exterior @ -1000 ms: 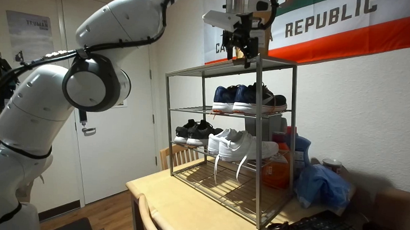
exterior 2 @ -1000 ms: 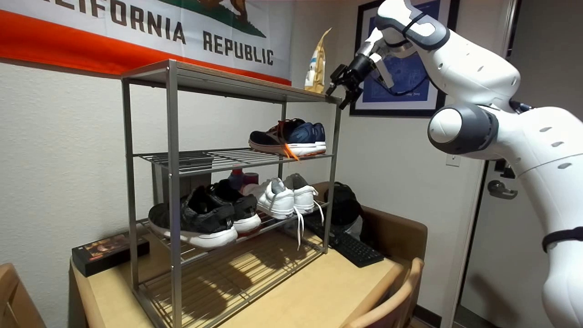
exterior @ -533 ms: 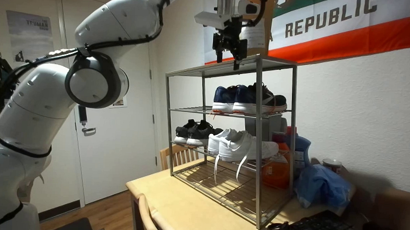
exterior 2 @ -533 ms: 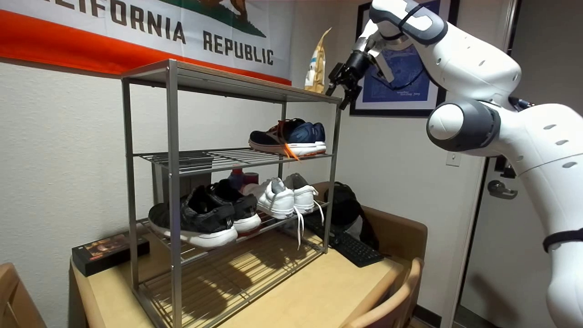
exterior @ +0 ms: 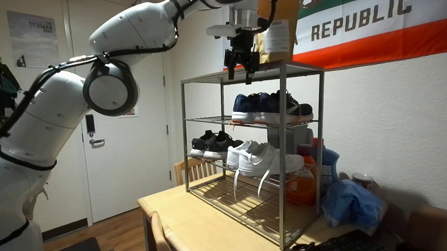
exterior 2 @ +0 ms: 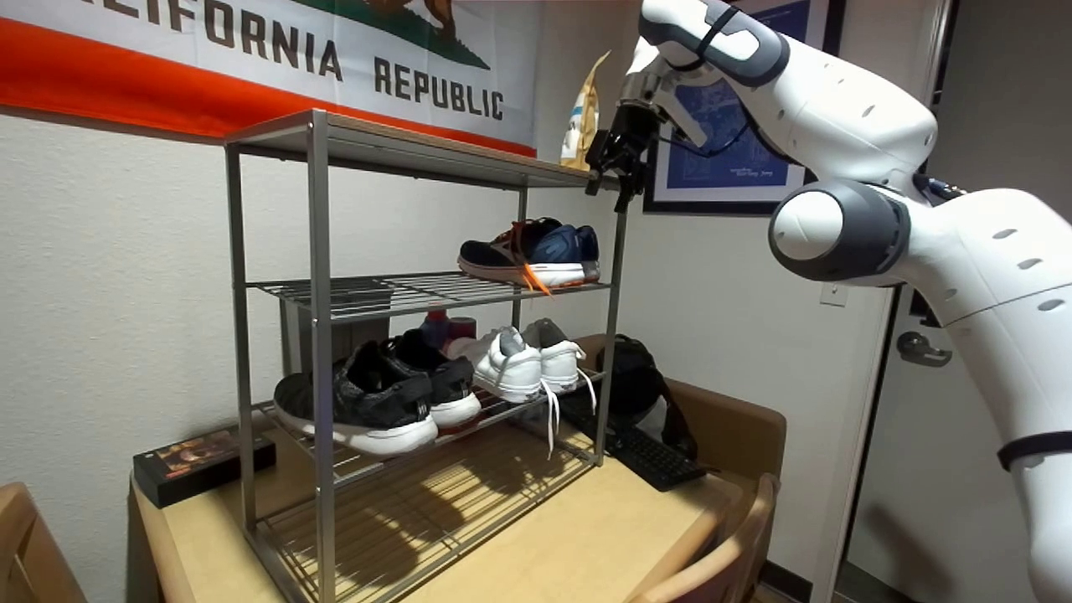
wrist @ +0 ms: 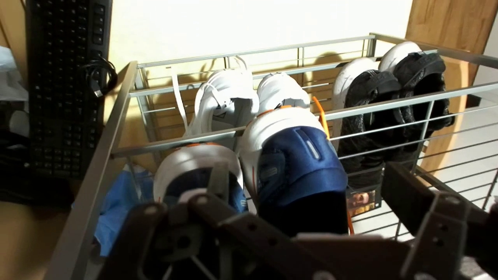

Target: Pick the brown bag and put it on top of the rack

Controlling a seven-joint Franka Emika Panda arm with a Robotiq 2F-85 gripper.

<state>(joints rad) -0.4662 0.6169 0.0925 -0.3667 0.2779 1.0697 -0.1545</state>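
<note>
The brown bag (exterior: 289,9), with a pale label, stands upright on top of the grey metal rack (exterior: 281,162), near one end. It shows in both exterior views, its bare side panel (exterior 2: 590,138) close beside my gripper (exterior 2: 608,196). My gripper (exterior: 240,78) points down just in front of the rack's top board, apart from the bag, and partly covers it. Its jaws are spread wide with nothing held. In the wrist view the fingers (wrist: 406,194) frame a shoe on a lower shelf, out of their grasp; the bag is outside that view.
Navy shoes (exterior: 271,108) sit on the middle shelf, with white shoes (exterior: 259,159) and black shoes (exterior 2: 377,398) below. Beside the rack on the wooden table (exterior: 189,222) lie a blue plastic bag (exterior: 352,202) and a keyboard (exterior 2: 653,456). A chair (exterior: 162,232) stands in front.
My gripper has shifted left and lower in both exterior views and now points more steeply down, uncovering more of the brown bag. The jaws stay spread; bag and rack stay put.
</note>
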